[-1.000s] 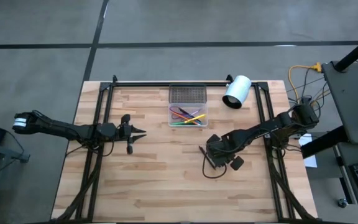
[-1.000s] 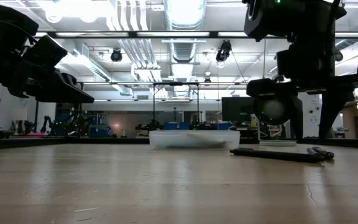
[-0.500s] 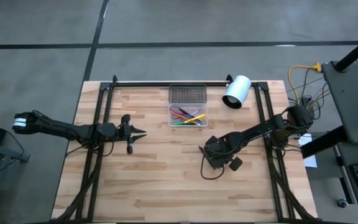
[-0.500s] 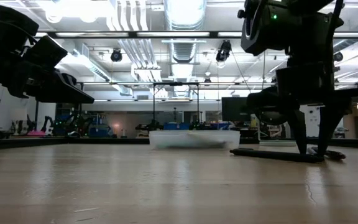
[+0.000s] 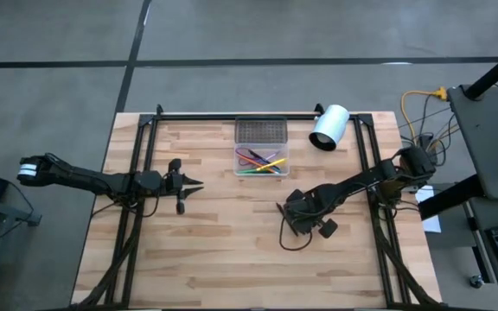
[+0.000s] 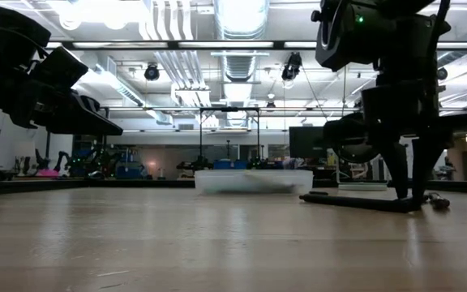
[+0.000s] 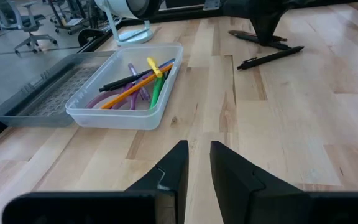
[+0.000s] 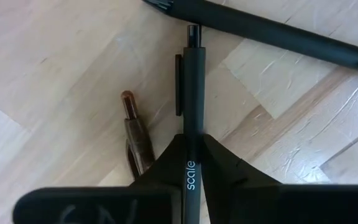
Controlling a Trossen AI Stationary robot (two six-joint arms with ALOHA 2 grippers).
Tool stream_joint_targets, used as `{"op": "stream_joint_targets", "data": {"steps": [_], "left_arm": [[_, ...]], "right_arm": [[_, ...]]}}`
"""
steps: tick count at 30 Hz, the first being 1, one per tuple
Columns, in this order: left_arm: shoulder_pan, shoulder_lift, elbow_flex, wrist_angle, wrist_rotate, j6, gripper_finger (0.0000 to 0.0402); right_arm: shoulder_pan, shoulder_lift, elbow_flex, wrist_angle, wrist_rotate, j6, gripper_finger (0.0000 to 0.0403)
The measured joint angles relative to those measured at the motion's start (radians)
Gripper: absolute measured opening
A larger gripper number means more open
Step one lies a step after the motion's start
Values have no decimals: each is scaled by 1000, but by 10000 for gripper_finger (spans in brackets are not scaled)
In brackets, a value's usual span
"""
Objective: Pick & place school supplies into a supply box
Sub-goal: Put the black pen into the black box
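Note:
The clear supply box [image 5: 262, 161] stands at the table's far middle and holds a green pen, a yellow pencil, an orange stick and purple scissors [image 7: 135, 84]. Right of the table's middle, my right gripper [image 5: 294, 218] points down and is shut on a black pen [image 8: 192, 93] that lies on the wood. A second black pen [image 8: 272, 34] and a brown pen [image 8: 137, 137] lie beside it. My left gripper [image 5: 193, 183] hovers at the left, pointing toward the box, with a narrow gap between its fingers and nothing in it. My right gripper pinches the black pen's barrel [image 8: 192, 149] between its two fingers [image 8: 222, 165], just behind the clip, at the printed word. The fingers come from above, point down and lie across the pen. The pen lies flat on the table [image 6: 355, 201].
The box's grey mesh part [image 5: 261, 131] lies behind it at the far edge. A white lamp stands at the far right. Bare wood stretches across the near half of the table [image 5: 232, 268].
My right gripper has come down to the table top and shut on the black pen. The pen stays on the wood where it was.

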Motion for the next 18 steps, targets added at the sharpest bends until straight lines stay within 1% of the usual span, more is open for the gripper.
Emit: {"op": "stream_joint_targets", "data": {"steps": [5,7,10,14,18], "left_arm": [[0,0,0,0,0,0,52],[0,0,0,0,0,0,52],[0,0,0,0,0,0,52],[0,0,0,0,0,0,52],[0,0,0,0,0,0,52]], "right_arm": [[0,1,18,-1,6,2,18],[0,3,28,-1,31,0,18],[1,8,48,0,95,-1,17],[-4,8,69,-4,220,8,17],[-1,8,80,-7,315,10,16]]}}
